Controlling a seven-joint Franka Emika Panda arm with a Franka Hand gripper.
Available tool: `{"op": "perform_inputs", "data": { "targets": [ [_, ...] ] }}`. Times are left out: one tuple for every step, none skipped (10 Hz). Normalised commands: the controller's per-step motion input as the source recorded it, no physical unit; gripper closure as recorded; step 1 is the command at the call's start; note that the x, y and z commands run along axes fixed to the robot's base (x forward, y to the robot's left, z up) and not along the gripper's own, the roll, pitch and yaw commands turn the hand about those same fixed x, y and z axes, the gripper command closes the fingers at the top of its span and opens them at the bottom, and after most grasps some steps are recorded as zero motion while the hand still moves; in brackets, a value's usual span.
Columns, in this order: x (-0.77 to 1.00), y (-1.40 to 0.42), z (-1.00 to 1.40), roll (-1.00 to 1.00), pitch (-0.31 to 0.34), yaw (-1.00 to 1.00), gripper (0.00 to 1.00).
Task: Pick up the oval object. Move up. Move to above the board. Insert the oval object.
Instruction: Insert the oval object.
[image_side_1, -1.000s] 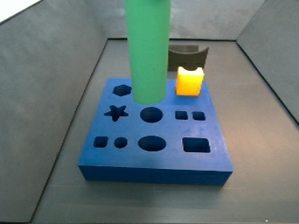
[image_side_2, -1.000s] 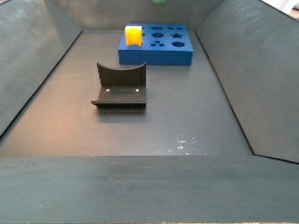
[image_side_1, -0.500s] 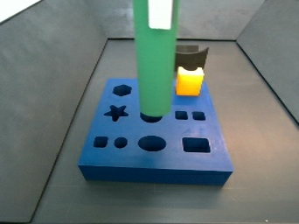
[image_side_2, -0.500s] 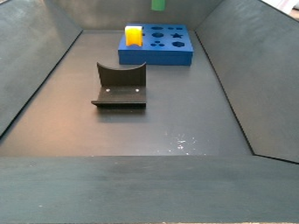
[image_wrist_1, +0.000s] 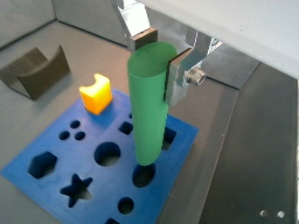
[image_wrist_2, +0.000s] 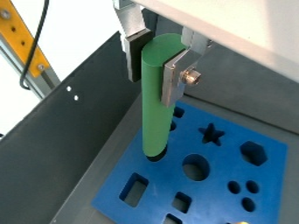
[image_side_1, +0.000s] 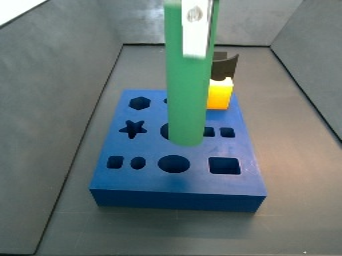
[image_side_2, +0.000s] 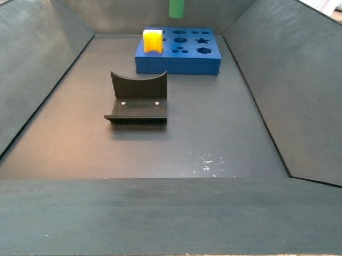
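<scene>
My gripper (image_wrist_1: 160, 54) is shut on the top of the oval object (image_wrist_1: 149, 114), a long plain green peg that hangs upright. Both wrist views show it, with the silver fingers (image_wrist_2: 173, 74) clamped on either side of the peg (image_wrist_2: 153, 105). The blue board (image_wrist_1: 56, 144) with its shaped cut-outs lies right under it. The peg's lower end hangs in the air above the board. In a side view the peg (image_side_1: 185, 70) stands over the middle of the board (image_side_1: 201, 180). The peg (image_side_2: 177, 7) shows only at the other side view's top edge.
A yellow block (image_side_1: 221, 93) stands upright at the board's far corner and also shows in a wrist view (image_wrist_1: 96, 92). The dark fixture (image_side_2: 136, 97) stands on the grey floor away from the board (image_side_2: 187, 65). Sloping grey walls close in the bin.
The green peg has moved across the board toward its middle and come lower, so its lower end now hangs closer to the board's top.
</scene>
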Motion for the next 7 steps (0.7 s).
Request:
{"op": "perform_inputs", "data": {
  "targets": [
    [0.15, -0.08, -0.51, 0.00, 0.000, 0.00, 1.00],
    [0.17, -0.03, -0.36, 0.00, 0.000, 0.00, 1.00],
    [0.00, 0.02, -0.40, 0.00, 0.029, 0.01, 1.00],
    [-0.28, 0.21, -0.43, 0.00, 0.031, 0.14, 1.00],
    [-0.39, 0.19, -0.39, 0.00, 0.041, 0.10, 1.00],
    [-0.03, 0.00, -0.09, 0.00, 0.036, 0.00, 1.00],
    [-0.01, 0.00, -0.02, 0.00, 0.031, 0.00, 1.00]
  ]
}}
